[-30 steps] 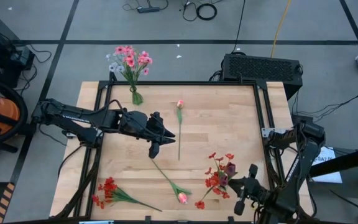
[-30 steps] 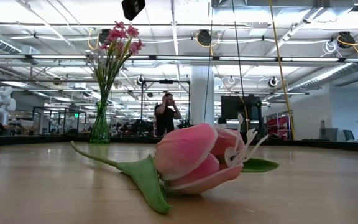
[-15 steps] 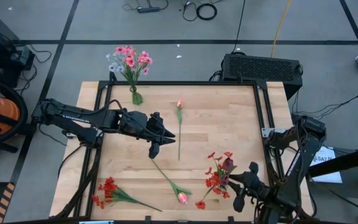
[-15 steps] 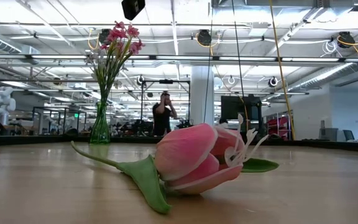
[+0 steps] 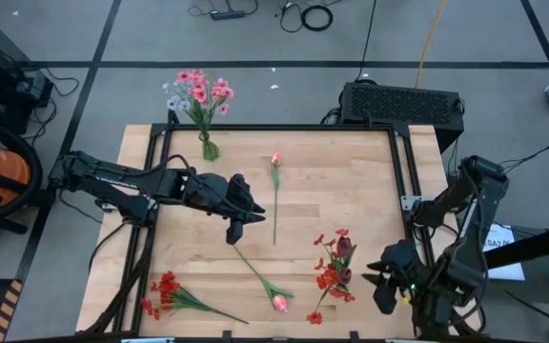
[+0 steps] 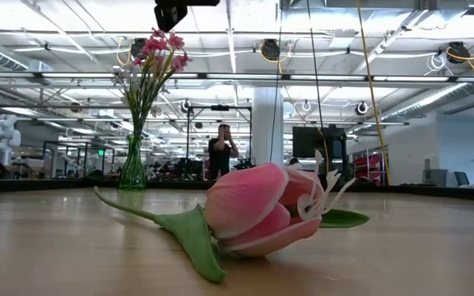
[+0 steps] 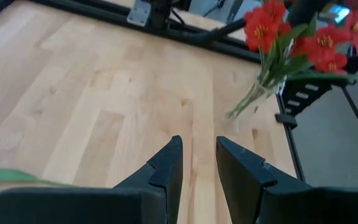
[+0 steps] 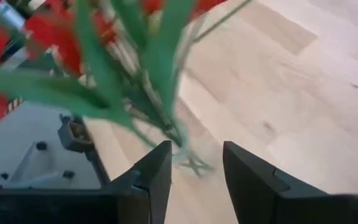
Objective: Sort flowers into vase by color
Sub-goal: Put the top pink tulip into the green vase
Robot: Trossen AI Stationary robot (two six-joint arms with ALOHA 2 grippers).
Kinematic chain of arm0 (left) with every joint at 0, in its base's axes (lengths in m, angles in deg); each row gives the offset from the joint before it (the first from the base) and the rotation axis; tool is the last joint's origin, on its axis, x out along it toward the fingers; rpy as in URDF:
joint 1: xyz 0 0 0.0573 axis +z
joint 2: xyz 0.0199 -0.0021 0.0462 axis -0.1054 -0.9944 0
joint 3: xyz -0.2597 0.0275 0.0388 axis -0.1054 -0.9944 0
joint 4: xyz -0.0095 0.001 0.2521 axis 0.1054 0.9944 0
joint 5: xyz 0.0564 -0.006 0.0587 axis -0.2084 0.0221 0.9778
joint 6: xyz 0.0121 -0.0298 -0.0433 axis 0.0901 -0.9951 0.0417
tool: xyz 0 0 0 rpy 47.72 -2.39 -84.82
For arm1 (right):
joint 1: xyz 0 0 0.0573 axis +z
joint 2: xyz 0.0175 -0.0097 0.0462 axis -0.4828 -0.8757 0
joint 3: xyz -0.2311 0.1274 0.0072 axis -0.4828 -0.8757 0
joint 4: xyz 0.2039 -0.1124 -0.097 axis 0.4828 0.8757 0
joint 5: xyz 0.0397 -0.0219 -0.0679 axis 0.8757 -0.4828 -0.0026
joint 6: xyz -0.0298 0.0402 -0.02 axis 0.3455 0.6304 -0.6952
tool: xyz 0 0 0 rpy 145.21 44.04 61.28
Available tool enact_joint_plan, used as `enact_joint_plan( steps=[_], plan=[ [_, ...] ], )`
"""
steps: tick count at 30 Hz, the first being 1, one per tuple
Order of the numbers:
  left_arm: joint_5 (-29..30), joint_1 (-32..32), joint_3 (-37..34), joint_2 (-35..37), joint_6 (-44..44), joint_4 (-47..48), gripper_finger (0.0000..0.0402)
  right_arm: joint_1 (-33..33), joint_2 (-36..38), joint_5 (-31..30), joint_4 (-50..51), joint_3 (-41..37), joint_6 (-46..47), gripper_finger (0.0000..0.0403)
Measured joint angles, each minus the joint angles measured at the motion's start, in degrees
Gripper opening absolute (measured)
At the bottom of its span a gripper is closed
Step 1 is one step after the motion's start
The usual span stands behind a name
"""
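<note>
Red flowers with a dark red bud stand in a clear vase near the table's right front; they also show in the right wrist view and the left wrist view. My right gripper is open just right of them, touching nothing. My left gripper hovers open over the table's middle. A green vase at the far left holds pink flowers. A pink tulip, a second pink tulip and a red cluster lie flat on the table.
The near pink tulip fills the low view's front, with the green vase behind it. A black box sits beyond the far right corner. Bare wood lies between the two arms. A person stands far off in the room.
My right gripper has opened, risen and drawn back from the red flowers toward the table's right edge, turning as it went. The red bunch has shifted slightly in its vase.
</note>
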Motion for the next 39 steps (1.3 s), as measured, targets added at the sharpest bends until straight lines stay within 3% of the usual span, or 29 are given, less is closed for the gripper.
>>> enact_joint_plan(
  steps=[3, 8, 10, 15, 18, 26, 31, 39],
  plan=[
    [0.0, -0.6, 0.0, 0.0, 0.0, 1.2, 0.0102, -0.5, 1.7, 2.6, 6.6, 0.0, 8.1, 0.0121],
    [0.2, -1.6, 0.0, 0.0, -0.5, 1.0, 0.0102, -2.6, 3.6, 16.8, 19.6, 0.0, 18.5, 0.0086],
    [0.6, -1.6, 0.0, -0.1, -2.8, 1.0, 0.0102, -4.1, 5.5, 20.3, 20.3, -0.6, 19.1, 0.0070],
    [1.8, -1.5, 0.0, -0.3, -6.0, 0.9, 0.0102, -11.0, 12.8, 26.3, 15.8, -8.3, 11.5, 0.0023],
    [3.3, -1.5, 0.0, -0.3, -7.1, 0.9, 0.0102, -15.3, 19.1, 26.4, 9.7, -15.7, 4.5, 0.0004],
    [16.5, 0.1, 0.0, -2.2, -16.7, 0.8, 0.0102, -29.9, 38.7, 26.7, -4.4, -35.3, -6.6, 0.0001],
    [13.6, 7.0, 0.0, -9.2, -22.6, -2.1, 0.0102, -39.7, 43.7, 26.8, -8.7, -38.7, -18.6, 0.0001],
    [1.9, 19.1, 0.0, -20.6, -36.5, -4.9, 0.0102, -52.6, 43.5, 26.6, -16.4, -38.7, -39.5, 0.0001]
  ],
)
